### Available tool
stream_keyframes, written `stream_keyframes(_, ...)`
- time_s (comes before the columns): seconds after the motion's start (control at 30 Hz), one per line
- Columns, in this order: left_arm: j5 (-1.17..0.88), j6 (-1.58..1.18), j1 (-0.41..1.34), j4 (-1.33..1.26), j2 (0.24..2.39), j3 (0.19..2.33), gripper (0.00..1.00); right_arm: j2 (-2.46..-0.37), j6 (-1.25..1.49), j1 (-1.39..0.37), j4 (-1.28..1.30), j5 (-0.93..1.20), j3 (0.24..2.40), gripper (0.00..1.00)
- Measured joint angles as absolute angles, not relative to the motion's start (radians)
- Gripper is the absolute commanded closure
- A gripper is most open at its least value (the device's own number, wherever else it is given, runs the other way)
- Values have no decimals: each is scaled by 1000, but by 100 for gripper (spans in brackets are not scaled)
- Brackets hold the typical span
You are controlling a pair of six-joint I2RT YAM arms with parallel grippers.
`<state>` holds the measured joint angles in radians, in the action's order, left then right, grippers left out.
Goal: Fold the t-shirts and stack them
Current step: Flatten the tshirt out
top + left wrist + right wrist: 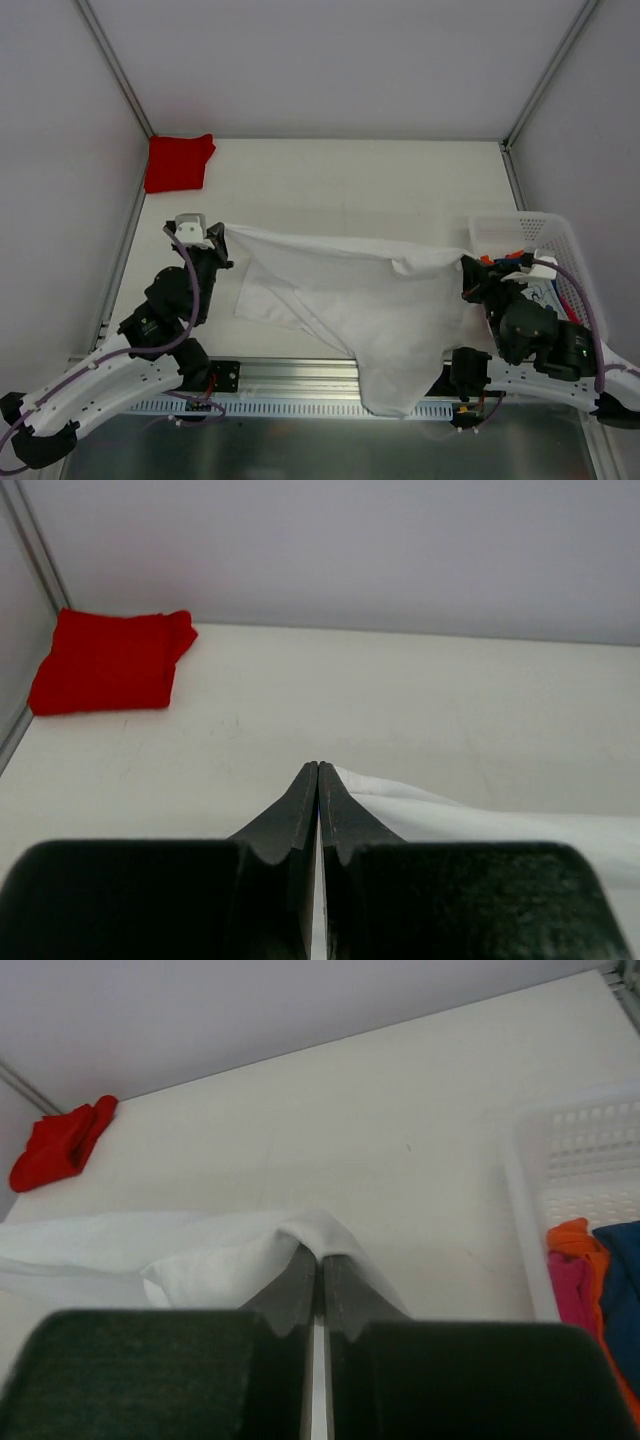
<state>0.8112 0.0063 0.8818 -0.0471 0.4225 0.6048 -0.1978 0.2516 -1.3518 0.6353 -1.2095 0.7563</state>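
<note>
Spanning the table [350, 180] left to right, the white shirt [370, 300] hangs taut between the left claw [218, 238] and right claw [467, 272], each clamped shut on one end of its far edge, body trailing toward the near edge.

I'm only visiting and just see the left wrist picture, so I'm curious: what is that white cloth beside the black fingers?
Observer: A white t-shirt, stretched out wide from the left gripper, which pinches one corner.
Operator: Does anything hold its other end?
Observer: Yes, the right gripper is shut on the opposite corner.
Operator: Any clothes besides the red t-shirt?
Observer: Yes, a basket on the right holds orange, pink and blue clothes.
</note>
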Motion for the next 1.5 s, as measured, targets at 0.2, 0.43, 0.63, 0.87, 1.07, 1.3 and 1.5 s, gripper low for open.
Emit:
stream_keyframes(0.2,921,-17,882,-150,494,485,100,-295,273,-1352,632,-1333,750,99)
stream_keyframes(0.43,973,-3,838,-352,532,415,100,-430,337,-1322,626,-1417,726,99)
stream_keyframes(0.63,862,-35,667,-450,759,418,100,-623,366,-1096,617,-1328,741,100)
stream_keyframes(0.87,660,-42,506,-446,1114,612,100,-853,255,-658,522,-1009,838,100)
stream_keyframes(1.07,494,-80,354,-456,1298,728,100,-1068,175,-316,402,-680,915,100)
stream_keyframes(1.3,329,-117,214,-459,1492,818,100,-1370,127,-204,293,-455,1027,100)
stream_keyframes(1.5,265,-126,102,-454,1620,921,100,-1599,92,-165,255,-390,1169,100)
